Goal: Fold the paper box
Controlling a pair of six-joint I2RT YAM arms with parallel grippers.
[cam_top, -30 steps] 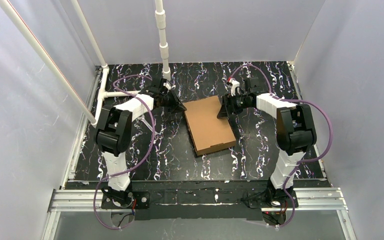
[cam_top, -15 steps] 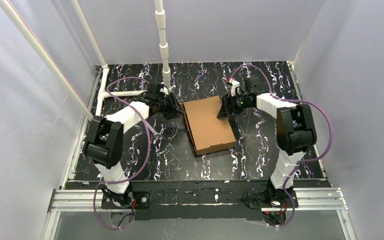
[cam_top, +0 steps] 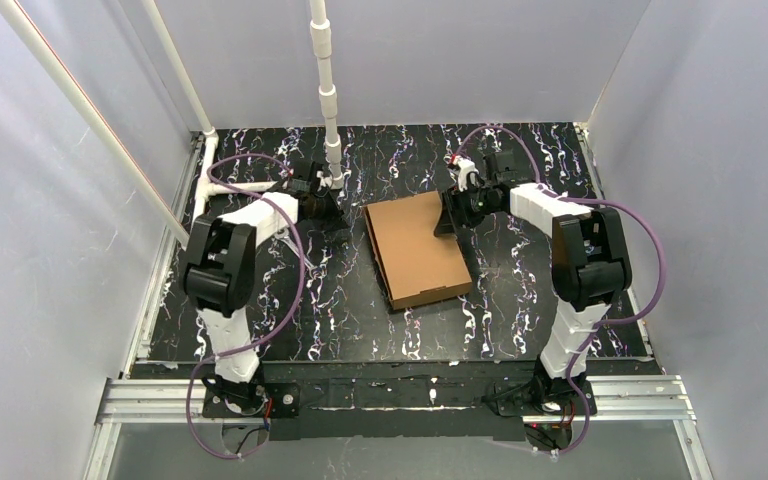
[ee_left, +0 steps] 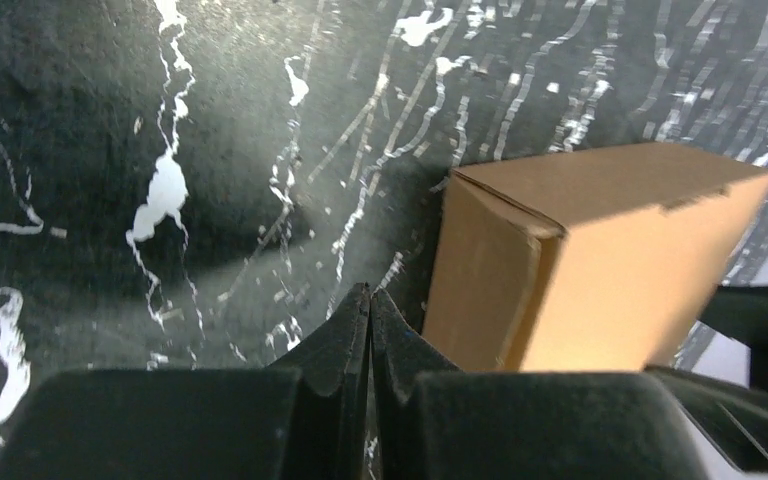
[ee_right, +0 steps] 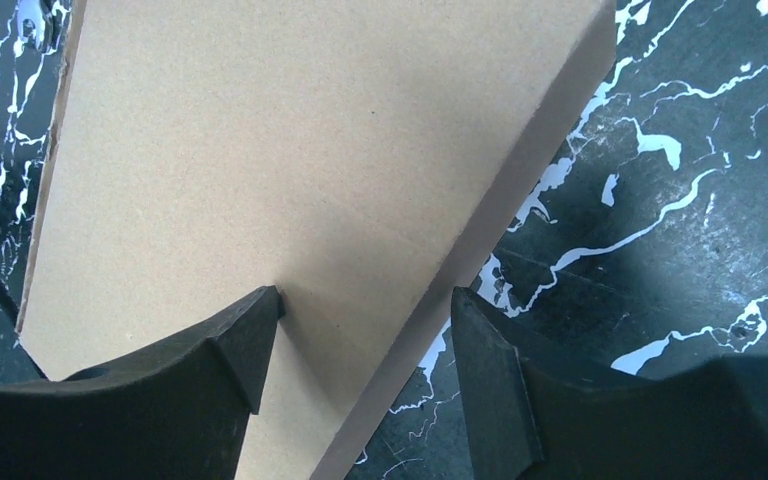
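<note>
Bench (cam_top: 360,320): black, white-veined, carries everything.

Paper box (cam_top: 418,250): looks fully formed, lid down flat, lying between the two sets of fingers. Judged near done; perhaps only a last press or tuck left.

Right fingers (cam_top: 448,215): spread wide, gripping nothing. They straddle the box's long edge, one finger over the lid and the other outside the side wall above bare bench. Likely placed to steady the box or pinch the lid down; contact with the lid cannot be told.

Left fingers (ee_left: 370,320): pressed fully together, empty. A box corner stands just ahead and right of the tips, not touching. Shut tips suit nudging.
</note>
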